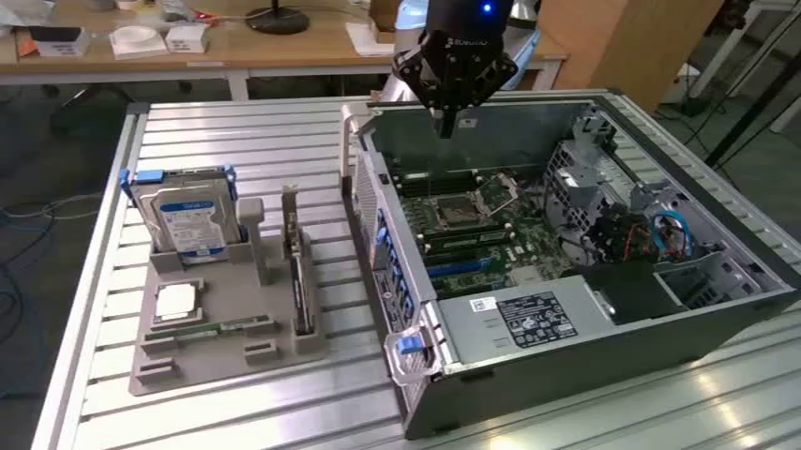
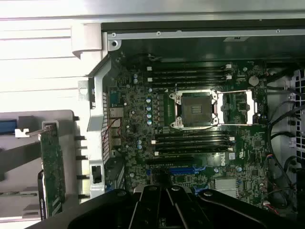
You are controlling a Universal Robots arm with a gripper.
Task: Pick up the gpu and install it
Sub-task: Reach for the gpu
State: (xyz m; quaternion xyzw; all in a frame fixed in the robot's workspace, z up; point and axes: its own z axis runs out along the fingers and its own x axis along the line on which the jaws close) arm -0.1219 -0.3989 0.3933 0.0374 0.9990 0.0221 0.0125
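Black-faced and thin, the gpu (image 1: 298,281) stands on edge in the grey holder (image 1: 225,361) beside the open case (image 1: 601,361). It looks light, stiff and fragile, so its upper edge seems the safest hold. The gripper (image 1: 445,127) hovers over the case, closed and empty.

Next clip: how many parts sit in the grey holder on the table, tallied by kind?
Silver hard drive with blue-white label: 1
Slim black gpu card standing on edge: 1
Square silver processor chip: 1
Narrow green RAM stick: 1
Total in the grey plastic holder: 4
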